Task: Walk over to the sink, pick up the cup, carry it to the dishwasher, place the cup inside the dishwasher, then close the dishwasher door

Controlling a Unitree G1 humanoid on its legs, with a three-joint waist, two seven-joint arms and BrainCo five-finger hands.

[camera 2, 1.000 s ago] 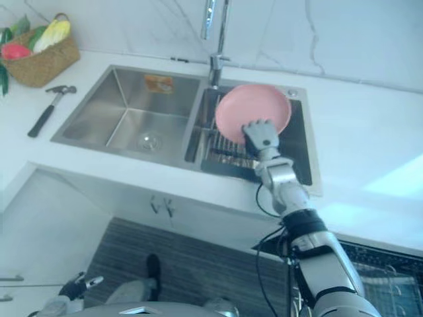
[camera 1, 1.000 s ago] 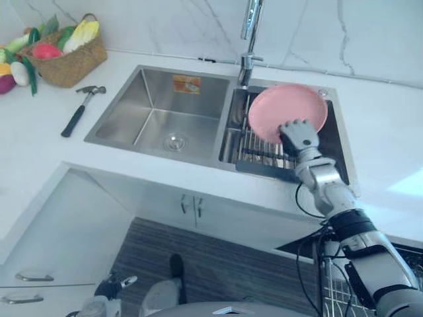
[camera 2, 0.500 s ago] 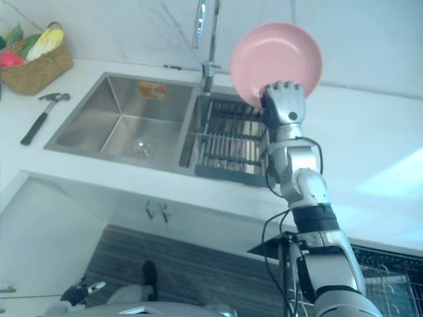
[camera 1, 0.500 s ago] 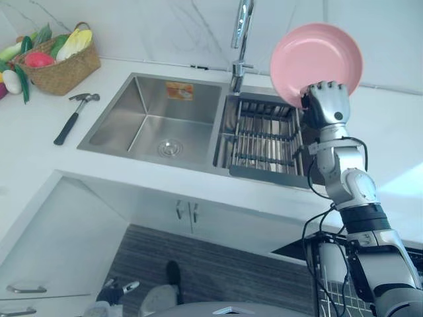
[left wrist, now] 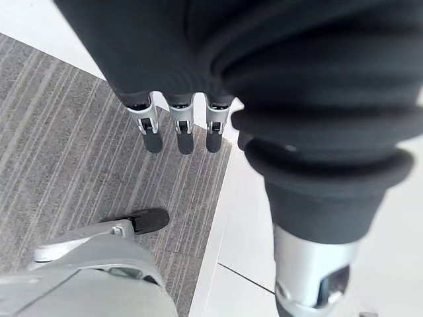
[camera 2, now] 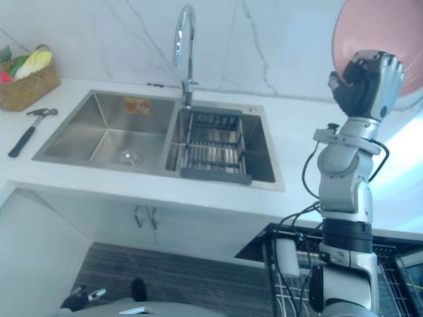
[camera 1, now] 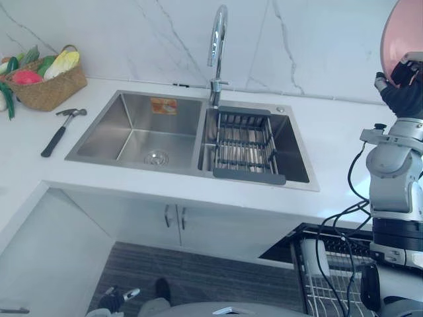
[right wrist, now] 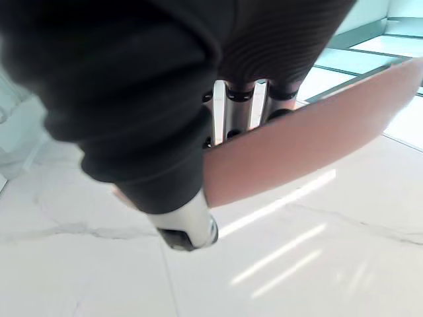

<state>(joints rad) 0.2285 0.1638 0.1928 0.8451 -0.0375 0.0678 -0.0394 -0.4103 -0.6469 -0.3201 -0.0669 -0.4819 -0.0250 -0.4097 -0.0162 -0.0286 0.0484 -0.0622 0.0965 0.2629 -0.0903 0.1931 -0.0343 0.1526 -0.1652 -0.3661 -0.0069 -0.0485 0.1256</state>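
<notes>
Beside the sink (camera 1: 125, 125), our right hand (camera 2: 367, 82), clenched on the pink plate (camera 2: 390, 33), had raised it clear of the rack (camera 1: 246, 140); carrying could start. Our left hand (left wrist: 184, 135) hung relaxed.

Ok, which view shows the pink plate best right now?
The right eye view: most of the pink plate shows face-on, held high in the right hand near the wall. The left eye view catches a sliver at its border. The right wrist view shows it edge-on, pinched in that hand.
</notes>
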